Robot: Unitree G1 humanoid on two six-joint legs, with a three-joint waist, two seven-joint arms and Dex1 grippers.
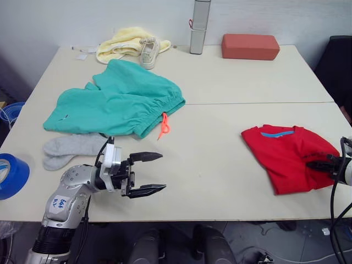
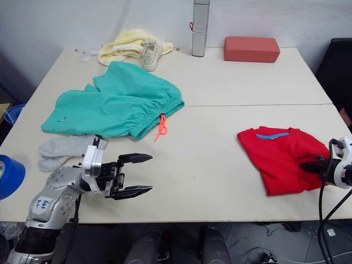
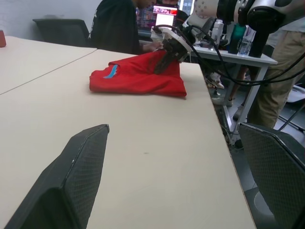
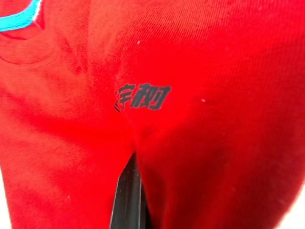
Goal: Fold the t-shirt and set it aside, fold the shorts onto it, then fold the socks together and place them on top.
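The red t-shirt (image 1: pixel 286 155) lies folded on the right side of the table, its blue neck label facing the far side. My right gripper (image 1: pixel 323 164) is at its right edge, shut on a fold of the red cloth; one black finger (image 4: pixel 127 195) pokes out from under the fabric. The teal shorts (image 1: pixel 118 102) lie spread out at the left, orange drawstring (image 1: pixel 164 126) trailing toward the middle. The grey socks (image 1: pixel 69 149) lie side by side just in front of them. My left gripper (image 1: pixel 148 173) hovers open and empty near the front edge, right of the socks.
At the back stand a pale yellow cloth (image 1: pixel 124 43), a small off-white shoe (image 1: pixel 148 52), a silver bottle (image 1: pixel 199 27) and a red-brown block (image 1: pixel 250 47). A blue tape roll (image 1: pixel 8 175) sits at the left edge. A person (image 3: pixel 116 26) sits beyond the table's right end.
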